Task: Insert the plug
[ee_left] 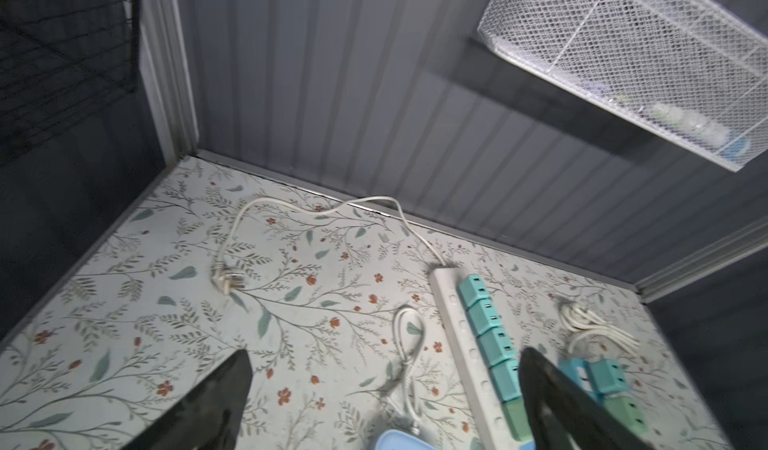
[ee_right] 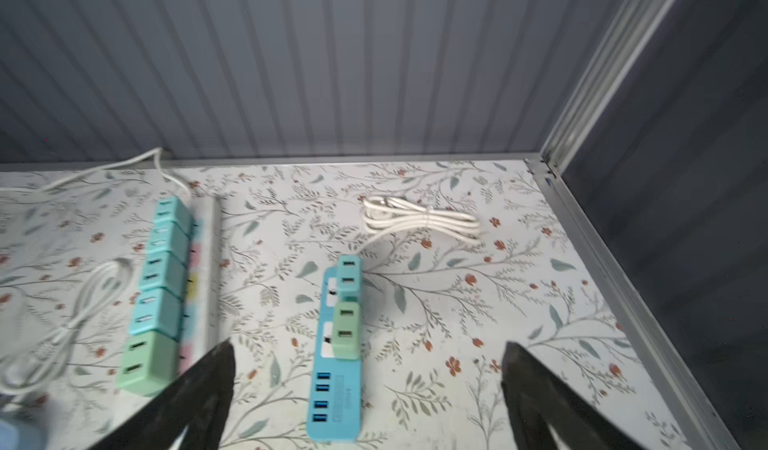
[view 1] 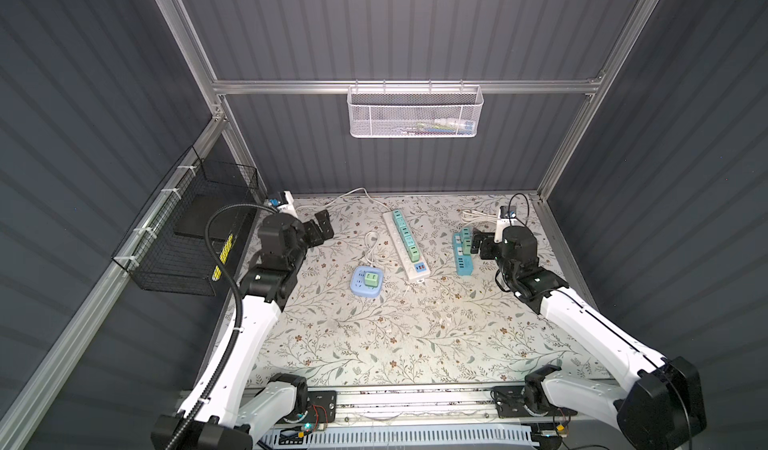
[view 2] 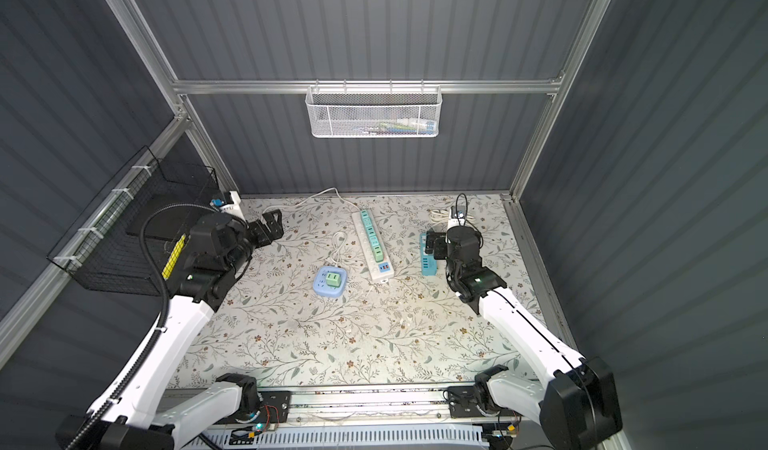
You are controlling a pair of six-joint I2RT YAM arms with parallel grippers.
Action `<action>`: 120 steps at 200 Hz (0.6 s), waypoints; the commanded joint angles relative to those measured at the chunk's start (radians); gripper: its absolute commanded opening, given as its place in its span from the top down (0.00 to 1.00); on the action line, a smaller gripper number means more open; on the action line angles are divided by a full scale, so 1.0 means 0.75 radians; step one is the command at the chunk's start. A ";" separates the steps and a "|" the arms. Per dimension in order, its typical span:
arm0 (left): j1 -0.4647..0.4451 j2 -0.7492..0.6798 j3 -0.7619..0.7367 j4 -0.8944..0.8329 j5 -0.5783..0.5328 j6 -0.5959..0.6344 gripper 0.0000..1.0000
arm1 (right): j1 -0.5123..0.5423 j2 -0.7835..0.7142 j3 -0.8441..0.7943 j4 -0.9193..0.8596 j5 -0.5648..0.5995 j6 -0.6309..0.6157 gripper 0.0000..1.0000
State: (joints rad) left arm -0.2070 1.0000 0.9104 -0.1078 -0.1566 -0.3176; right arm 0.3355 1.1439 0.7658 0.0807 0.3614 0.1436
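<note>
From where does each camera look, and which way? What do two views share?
Both top views: high at the front, looking down on the floral table; left arm, right arm, left gripper, right gripper show.
Left wrist: behind the open left gripper, facing the back wall; fingers show.
Right wrist: behind the open right gripper, facing the blue power strip; fingers show.
Wrist views share: white power strip.

Plastic, smooth: white power strip. Metal, white-coated: mesh basket. Smooth, matt: floral tabletop.
</note>
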 commanded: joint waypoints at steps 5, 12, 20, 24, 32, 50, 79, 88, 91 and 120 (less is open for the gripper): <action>0.002 -0.047 -0.326 0.464 -0.034 0.298 0.00 | -0.180 -0.092 -0.080 0.202 -0.039 0.116 0.01; 0.002 -0.052 -0.372 0.516 -0.070 0.296 0.00 | -0.233 -0.103 -0.110 0.215 -0.070 0.122 0.01; 0.002 -0.046 -0.409 0.537 -0.149 0.256 0.00 | -0.282 -0.109 -0.146 0.240 -0.096 0.099 0.01; 0.002 -0.041 -0.421 0.540 -0.189 0.238 0.00 | -0.300 -0.113 -0.165 0.256 -0.099 0.083 0.01; 0.004 -0.019 -0.442 0.548 -0.254 0.236 0.00 | -0.329 -0.116 -0.204 0.298 -0.099 0.044 0.01; 0.007 0.060 -0.479 0.577 -0.317 0.354 0.00 | -0.378 -0.116 -0.300 0.427 -0.113 -0.034 0.01; 0.044 0.228 -0.559 0.769 -0.358 0.379 0.00 | -0.410 -0.075 -0.399 0.573 -0.234 -0.194 0.01; 0.053 0.285 -0.588 0.847 -0.371 0.401 0.00 | -0.414 -0.057 -0.405 0.580 -0.256 -0.231 0.01; 0.053 0.307 -0.599 0.876 -0.381 0.412 0.00 | -0.414 -0.052 -0.405 0.580 -0.256 -0.238 0.01; 0.076 0.504 -0.718 1.196 -0.426 0.364 0.00 | -0.437 0.005 -0.442 0.649 -0.267 -0.244 0.01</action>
State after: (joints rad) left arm -0.1661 1.2926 0.4358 0.5388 -0.4232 -0.0547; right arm 0.0238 1.1179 0.4580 0.4603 0.2008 0.0113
